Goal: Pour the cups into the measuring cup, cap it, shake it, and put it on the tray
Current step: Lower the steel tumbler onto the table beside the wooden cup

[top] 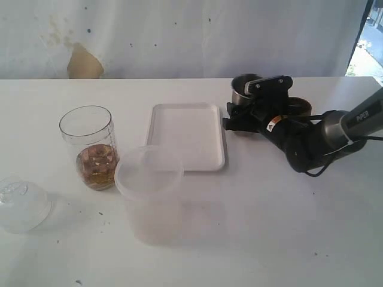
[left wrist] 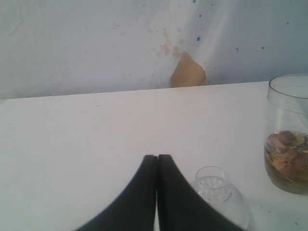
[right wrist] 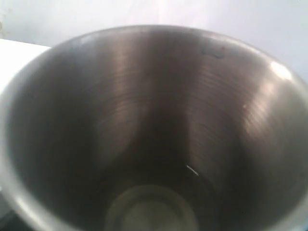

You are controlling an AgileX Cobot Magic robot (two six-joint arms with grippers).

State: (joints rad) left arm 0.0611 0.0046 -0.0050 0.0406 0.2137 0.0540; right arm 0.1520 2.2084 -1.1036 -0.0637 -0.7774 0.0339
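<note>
Brown cup (top: pixel 301 106) mostly hidden behind right claw (top: pixel 237 123); cap (top: pixel 21 206) cut by picture edge; claw's hold on steel tumbler (top: pixel 244 88) unclear.

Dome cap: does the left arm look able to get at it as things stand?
Probably yes. The cap lies right by the left arm's jaws, with nothing between; the measuring cup stands clear to one side. The jaws are shut and would have to open first.
</note>
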